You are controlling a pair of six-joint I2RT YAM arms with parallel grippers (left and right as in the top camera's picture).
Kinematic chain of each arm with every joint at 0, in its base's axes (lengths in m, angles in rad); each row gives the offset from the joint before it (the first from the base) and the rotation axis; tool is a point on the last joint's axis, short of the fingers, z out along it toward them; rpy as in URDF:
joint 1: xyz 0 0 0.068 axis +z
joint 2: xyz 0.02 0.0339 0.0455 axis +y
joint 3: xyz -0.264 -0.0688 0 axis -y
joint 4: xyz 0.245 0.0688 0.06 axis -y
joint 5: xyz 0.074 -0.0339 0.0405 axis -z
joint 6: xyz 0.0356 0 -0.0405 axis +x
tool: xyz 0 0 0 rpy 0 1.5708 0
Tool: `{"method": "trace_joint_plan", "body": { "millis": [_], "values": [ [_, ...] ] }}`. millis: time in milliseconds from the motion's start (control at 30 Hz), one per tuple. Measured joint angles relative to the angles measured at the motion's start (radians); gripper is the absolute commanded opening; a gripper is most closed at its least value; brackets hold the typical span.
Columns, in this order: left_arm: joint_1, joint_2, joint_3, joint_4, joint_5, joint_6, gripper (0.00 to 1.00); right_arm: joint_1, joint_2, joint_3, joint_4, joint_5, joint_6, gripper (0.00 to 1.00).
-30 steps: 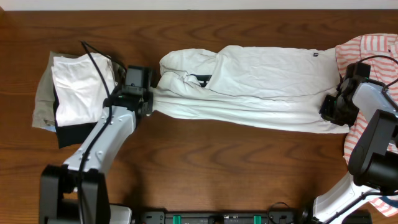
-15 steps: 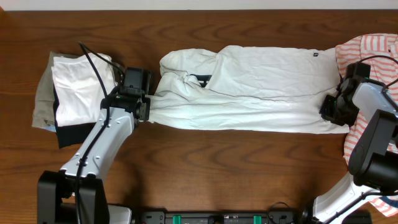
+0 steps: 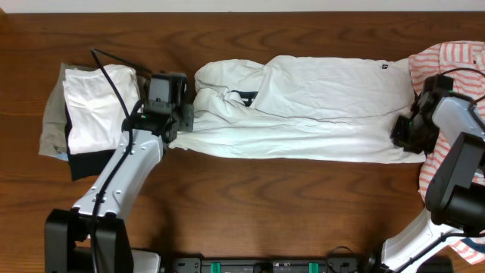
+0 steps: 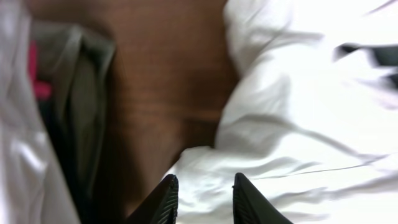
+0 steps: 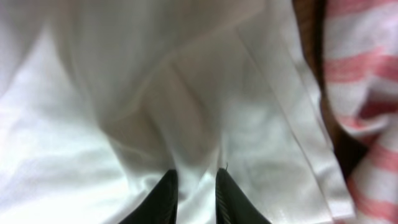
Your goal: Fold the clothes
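A large white T-shirt (image 3: 318,98) lies stretched in a long band across the middle of the table, dark collar (image 3: 244,96) showing near its left end. My left gripper (image 3: 176,135) (image 4: 205,183) hovers over the shirt's lower left corner, open, with slack cloth (image 4: 298,124) under its fingers and nothing pinched. My right gripper (image 3: 399,136) (image 5: 196,177) sits at the shirt's right end, slightly open at a raised ridge of the white fabric (image 5: 186,112).
A folded pile at the left holds a white garment (image 3: 95,106) on black (image 3: 83,163) and khaki (image 3: 51,114) ones. A coral-and-white striped garment (image 3: 455,57) (image 5: 367,74) lies at the right edge, under my right arm. Bare wood runs along the front.
My left gripper opened and let go of the shirt's left end, then shifted slightly toward the back; the stretched cloth there has slackened. The right gripper has barely moved.
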Motion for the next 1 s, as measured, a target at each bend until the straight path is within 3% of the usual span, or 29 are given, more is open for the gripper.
{"method": "trace_joint_plan", "body": {
  "millis": [300,367,433,733,1000],
  "values": [
    [0.0,0.042,0.317,-0.011,0.145,0.002,0.3,0.021,-0.097,0.338,-0.095,-0.13,-0.06,0.42],
    [0.0,0.084,0.384,-0.015,0.169,0.006,0.34,0.039,-0.13,0.386,-0.114,-0.153,-0.082,0.43],
    [-0.004,0.143,0.426,-0.011,0.184,0.019,0.4,0.057,-0.153,0.406,-0.131,-0.167,-0.092,0.43],
    [-0.08,0.453,0.444,-0.011,0.231,0.053,0.42,0.066,-0.14,0.395,-0.192,-0.188,-0.109,0.45],
    [-0.108,0.486,0.443,-0.031,0.223,0.027,0.49,0.066,-0.14,0.395,-0.213,-0.19,-0.112,0.45]
  ]
}}
